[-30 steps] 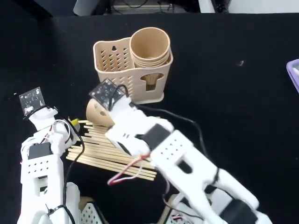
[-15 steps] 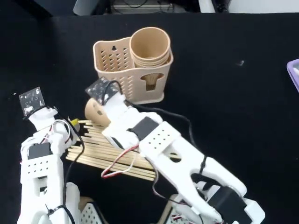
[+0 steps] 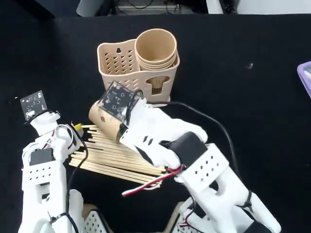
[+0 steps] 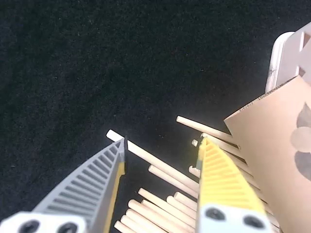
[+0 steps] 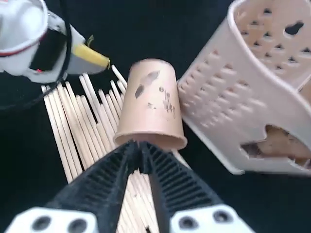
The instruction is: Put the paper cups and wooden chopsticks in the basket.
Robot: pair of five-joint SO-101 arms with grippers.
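Observation:
A beige perforated basket (image 3: 127,77) stands at the back of the table, with a stack of paper cups (image 3: 155,47) in its right compartment. One more paper cup (image 3: 103,119) lies tilted on its side in front of the basket. My right gripper (image 5: 140,145) is shut above that cup's (image 5: 148,104) rim. Several wooden chopsticks (image 3: 114,158) lie in a loose row under and beside the cup. My left gripper (image 4: 163,143) hangs open just over the chopsticks' (image 4: 165,194) far ends, next to the cup (image 4: 277,145).
The basket's (image 5: 252,82) left compartment (image 3: 116,57) holds nothing that I can see. A purple object (image 3: 306,75) sits at the right edge of the black table. The right arm's cable trails over the chopsticks.
The right arm has swung and its wrist has turned. The left arm has stayed still.

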